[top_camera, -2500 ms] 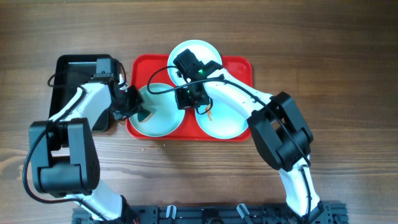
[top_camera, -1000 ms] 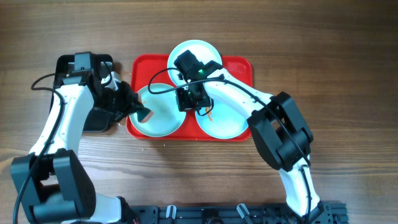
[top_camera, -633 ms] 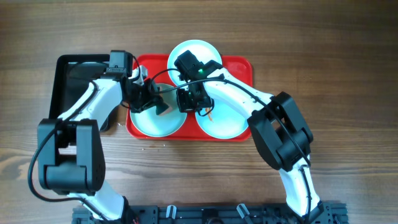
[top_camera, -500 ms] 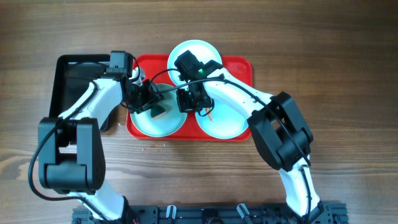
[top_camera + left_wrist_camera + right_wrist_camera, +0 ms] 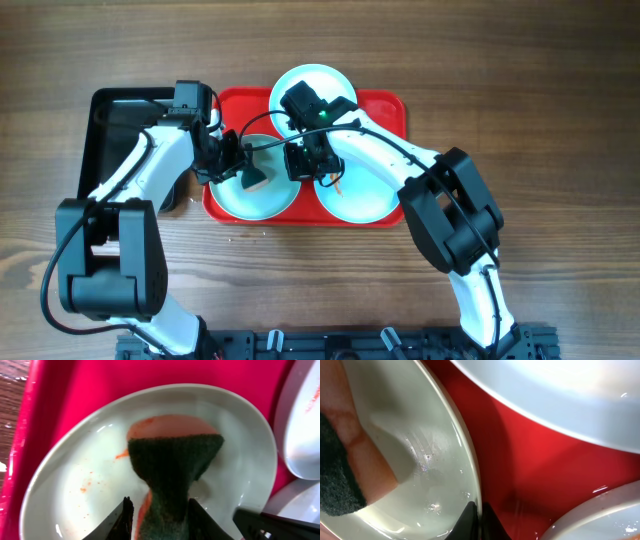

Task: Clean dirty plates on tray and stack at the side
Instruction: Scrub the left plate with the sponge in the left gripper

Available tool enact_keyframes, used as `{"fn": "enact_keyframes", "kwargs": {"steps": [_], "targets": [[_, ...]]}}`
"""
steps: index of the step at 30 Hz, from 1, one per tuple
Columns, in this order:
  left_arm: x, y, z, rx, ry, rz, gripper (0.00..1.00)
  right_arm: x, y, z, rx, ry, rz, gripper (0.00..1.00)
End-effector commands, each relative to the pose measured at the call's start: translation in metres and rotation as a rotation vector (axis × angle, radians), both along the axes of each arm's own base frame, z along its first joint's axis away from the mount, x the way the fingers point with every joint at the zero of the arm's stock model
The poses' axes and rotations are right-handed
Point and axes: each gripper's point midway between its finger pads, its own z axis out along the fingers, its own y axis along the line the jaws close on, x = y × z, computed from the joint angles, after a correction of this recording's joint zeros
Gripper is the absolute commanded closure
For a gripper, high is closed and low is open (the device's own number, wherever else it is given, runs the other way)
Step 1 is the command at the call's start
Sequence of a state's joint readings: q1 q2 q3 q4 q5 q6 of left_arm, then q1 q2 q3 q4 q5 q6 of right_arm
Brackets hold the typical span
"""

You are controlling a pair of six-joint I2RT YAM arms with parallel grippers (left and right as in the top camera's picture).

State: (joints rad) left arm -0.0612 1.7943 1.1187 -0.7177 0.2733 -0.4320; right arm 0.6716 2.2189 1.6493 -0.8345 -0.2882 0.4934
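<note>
Overhead: red tray [image 5: 385,112] flat on the wooden table [image 5: 520,60], black tray [image 5: 115,115] just beside its left edge. Three plates on the red tray. Left plate [image 5: 232,203] in its near-left part. Right plate [image 5: 365,198] in its near-right part, close beside the first. Far plate [image 5: 328,80] at the middle of its far edge, overhanging the rim. Small orange-brown smear near the right plate's middle. Left gripper [image 5: 243,172] above the left plate, jaws closing on a sponge [image 5: 256,179] lying in the plate's hollow. Right gripper [image 5: 298,170] near the tray's middle, at the left plate's right rim, jaws pressed onto that rim.

Left wrist: left gripper [image 5: 162,516] with both fingers [image 5: 127,512] part open at the sides of the sponge [image 5: 172,467]. Dark green scrub face toward the camera, salmon-orange layer behind it, far end down in the left plate [image 5: 75,477]. Orange flecks and one short streak on the plate's floor beside the sponge. Bare red tray [image 5: 70,390] around the plate.

Right wrist: right gripper [image 5: 476,517] with its two fingertips close together, the thin rim of the left plate [image 5: 420,460] nipped between them. One tip inside the plate, the other outside, over the tray [image 5: 530,465]. Wet sheen and tiny droplets on the plate's inner wall. Sponge [image 5: 337,485] inside the same plate, well apart from the pinched spot.
</note>
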Motion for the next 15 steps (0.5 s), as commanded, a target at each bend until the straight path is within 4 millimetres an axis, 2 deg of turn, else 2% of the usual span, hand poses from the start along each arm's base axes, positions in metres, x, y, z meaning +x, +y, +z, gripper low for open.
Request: {"fn": "enact_keyframes", "kwargs": {"steps": [1,6,7,8,10,12,15], "targets": [[0.003,-0.005,0.003,0.027,-0.017,-0.02,0.68,-0.008,0.005,-0.003,0.009,0.02,0.044,0.96],[0.005,-0.022,-0.004,0.025,-0.025,-0.065,0.69,-0.009,0.005,-0.003,0.007,0.022,0.048,0.96],[0.006,-0.021,-0.004,0.026,-0.027,-0.064,0.72,-0.009,0.004,-0.003,0.006,0.022,0.056,0.96],[0.006,-0.019,-0.004,0.036,-0.029,-0.06,0.82,-0.01,0.004,-0.003,0.004,0.023,0.058,0.96],[0.007,-0.019,-0.004,0.036,-0.029,-0.06,0.93,-0.01,0.004,-0.003,0.004,0.023,0.058,0.96],[0.006,-0.022,-0.004,0.019,-0.029,-0.065,0.96,-0.009,0.004,-0.003,0.005,0.022,0.058,0.96],[0.004,-0.051,0.006,-0.123,-0.034,-0.108,0.96,-0.008,0.005,-0.003,0.008,0.018,0.057,0.96]]}}
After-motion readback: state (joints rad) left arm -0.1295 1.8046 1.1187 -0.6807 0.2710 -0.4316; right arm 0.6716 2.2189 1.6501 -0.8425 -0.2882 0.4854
